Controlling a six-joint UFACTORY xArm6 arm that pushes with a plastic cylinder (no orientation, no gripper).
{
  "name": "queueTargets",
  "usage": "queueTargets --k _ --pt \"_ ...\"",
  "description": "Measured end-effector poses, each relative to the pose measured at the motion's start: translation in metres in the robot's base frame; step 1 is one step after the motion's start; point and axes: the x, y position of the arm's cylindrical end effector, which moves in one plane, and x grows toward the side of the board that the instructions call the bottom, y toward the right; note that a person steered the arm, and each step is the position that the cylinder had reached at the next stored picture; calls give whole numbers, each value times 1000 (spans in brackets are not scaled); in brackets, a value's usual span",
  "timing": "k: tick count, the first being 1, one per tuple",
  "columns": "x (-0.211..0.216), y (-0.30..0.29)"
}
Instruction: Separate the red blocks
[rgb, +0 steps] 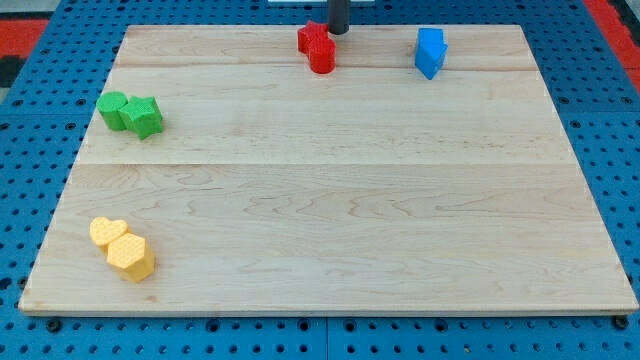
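Observation:
Two red blocks touch each other near the view's top centre: a red star-like block (311, 36) behind and a red round block (322, 56) in front. My tip (338, 31) is the lower end of a dark rod that comes down from the view's top edge. It stands right beside the red star-like block, on its right, at the board's far edge.
Two blue blocks touch at the top right. Two green blocks (113, 108) (144, 116) touch at the left. Two yellow blocks (107, 232) (131, 256) touch at the bottom left. The wooden board (330, 200) lies on a blue pegboard.

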Motion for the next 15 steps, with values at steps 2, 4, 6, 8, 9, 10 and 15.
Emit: queueTargets --k 2,4,6,8,9,10,15 --pt "1 0" --pt "2 0" --pt "2 0" --pt "1 -25" --pt "1 -25" --pt "1 -25" --pt "0 -25"
